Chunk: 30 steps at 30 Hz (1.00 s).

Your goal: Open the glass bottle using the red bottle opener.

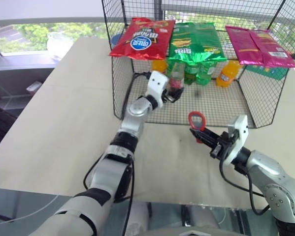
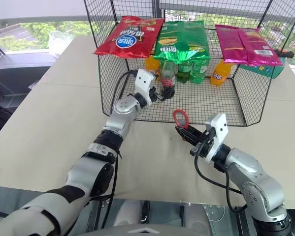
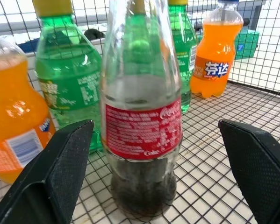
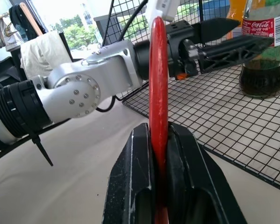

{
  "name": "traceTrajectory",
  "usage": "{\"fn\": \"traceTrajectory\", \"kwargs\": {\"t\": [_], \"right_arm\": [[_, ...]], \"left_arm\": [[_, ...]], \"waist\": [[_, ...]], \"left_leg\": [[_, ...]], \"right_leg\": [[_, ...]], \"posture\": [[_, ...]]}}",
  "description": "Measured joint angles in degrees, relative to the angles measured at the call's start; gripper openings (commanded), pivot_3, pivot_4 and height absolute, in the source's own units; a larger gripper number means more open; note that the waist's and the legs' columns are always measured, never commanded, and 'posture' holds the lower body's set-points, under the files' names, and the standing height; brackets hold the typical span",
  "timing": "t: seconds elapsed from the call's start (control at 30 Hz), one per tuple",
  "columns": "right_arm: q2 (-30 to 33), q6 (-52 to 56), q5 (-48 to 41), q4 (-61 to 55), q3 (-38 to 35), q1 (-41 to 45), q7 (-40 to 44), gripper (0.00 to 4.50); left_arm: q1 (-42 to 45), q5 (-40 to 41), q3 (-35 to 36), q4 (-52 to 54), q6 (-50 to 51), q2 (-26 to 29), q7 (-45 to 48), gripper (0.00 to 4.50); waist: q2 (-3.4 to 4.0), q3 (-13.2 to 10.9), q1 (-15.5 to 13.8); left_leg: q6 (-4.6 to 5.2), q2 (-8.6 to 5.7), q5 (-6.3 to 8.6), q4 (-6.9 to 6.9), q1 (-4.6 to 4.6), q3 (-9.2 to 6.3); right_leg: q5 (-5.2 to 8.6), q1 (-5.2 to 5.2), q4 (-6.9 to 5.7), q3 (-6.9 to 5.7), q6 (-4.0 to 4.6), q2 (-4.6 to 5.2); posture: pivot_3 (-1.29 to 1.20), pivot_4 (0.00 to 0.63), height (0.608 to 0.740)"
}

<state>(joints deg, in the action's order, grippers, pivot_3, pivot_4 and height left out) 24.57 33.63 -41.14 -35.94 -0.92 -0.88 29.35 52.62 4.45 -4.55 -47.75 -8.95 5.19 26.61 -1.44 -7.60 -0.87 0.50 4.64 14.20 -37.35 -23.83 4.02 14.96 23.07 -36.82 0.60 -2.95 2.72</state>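
Your glass bottle (image 3: pixel 142 107) stands upright on the wire-grid floor of the black mesh cage (image 1: pixel 265 105). It is clear glass with a narrow neck, a red paper label band around the belly and a shallow pool of dark cola at the bottom; most of the body above the label is see-through. Your left gripper (image 3: pixel 154 172) is spread wide with the bottle between its two black fingers (image 3: pixel 60 163), whose inner faces are finely dimpled rubber; there is a gap on each side, so nothing is grasped yet.

Just behind and beside the bottle stand green soda bottles (image 3: pixel 67 74) of ribbed translucent plastic, and orange soda bottles (image 3: pixel 215 53), rounder and squat, one of them near the left finger and another farther back. On top of the cage lie three crinkled foil snack bags: a red one (image 1: pixel 142 38), a green one (image 1: pixel 196 43) and a pink one (image 1: pixel 260 46).

Your right gripper (image 4: pixel 159 154) is clamped on the red bottle opener (image 4: pixel 158 88), outside the cage and in front of it, above the pale, matte table (image 1: pixel 63 128). You hold the opener by its tapering handle, squeezed edge-on between the two black fingers, a slim flat glossy strip; its oval ring head (image 1: pixel 197 119) sticks up and forward toward the cage opening. The opener is well apart from the bottle.
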Motion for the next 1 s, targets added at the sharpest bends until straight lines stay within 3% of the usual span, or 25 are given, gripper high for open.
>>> {"fn": "traceTrajectory", "kwargs": {"t": [0.43, 0.5, 0.63, 0.83, 1.0], "right_arm": [[0.0, 0.0, -0.1, -0.3, 0.0, 0.2, -0.1, 0.00], [0.0, 0.0, -0.1, -0.3, 0.0, 0.1, -0.2, 0.00], [0.0, 0.0, -0.1, -0.5, 0.0, 0.1, -0.7, 0.00], [0.0, 0.0, -0.1, -1.4, 0.0, 0.0, -1.0, 0.00], [0.0, -0.1, -0.1, -1.6, -0.1, -0.5, -1.2, 0.00]], "left_arm": [[9.4, -2.2, 2.3, -13.0, -4.0, -2.7, -6.6, 4.42], [10.1, -2.2, 2.6, -14.5, -4.2, -3.1, -6.7, 3.55], [10.4, -2.2, 3.6, -15.9, -4.8, -3.3, -6.6, 2.41], [9.9, -2.6, 3.8, -15.7, -7.0, -3.3, -5.0, 2.41], [3.0, -1.1, 3.8, -6.9, -8.2, -2.5, 2.9, 2.41]], "waist": [[0.00, 0.0, 0.0], [0.00, 0.0, 0.0], [0.00, 0.0, 0.0], [0.00, 0.0, 0.0], [0.00, 0.0, 0.1]], "left_leg": [[0.00, -0.01, 0.00, -0.01, 0.00, 0.00], [0.00, -0.01, 0.00, -0.01, 0.00, 0.00], [-0.01, -0.01, 0.00, -0.01, 0.00, -0.01], [-0.02, -0.01, -0.01, -0.01, 0.00, 0.00], [-0.14, -0.01, -0.08, 0.00, 0.00, 0.02]], "right_leg": [[0.00, 0.00, -0.01, -0.01, 0.00, 0.00], [0.00, 0.00, -0.01, -0.01, 0.00, 0.00], [0.00, 0.00, -0.02, -0.01, 0.00, 0.00], [0.00, 0.00, -0.02, -0.01, 0.00, 0.00], [0.00, 0.01, -0.03, 0.02, 0.00, 0.00]], "posture": [[0.00, 0.150, 0.740], [0.00, 0.150, 0.740], [0.00, 0.150, 0.740], [0.00, 0.150, 0.740], [0.00, 0.150, 0.740]]}}
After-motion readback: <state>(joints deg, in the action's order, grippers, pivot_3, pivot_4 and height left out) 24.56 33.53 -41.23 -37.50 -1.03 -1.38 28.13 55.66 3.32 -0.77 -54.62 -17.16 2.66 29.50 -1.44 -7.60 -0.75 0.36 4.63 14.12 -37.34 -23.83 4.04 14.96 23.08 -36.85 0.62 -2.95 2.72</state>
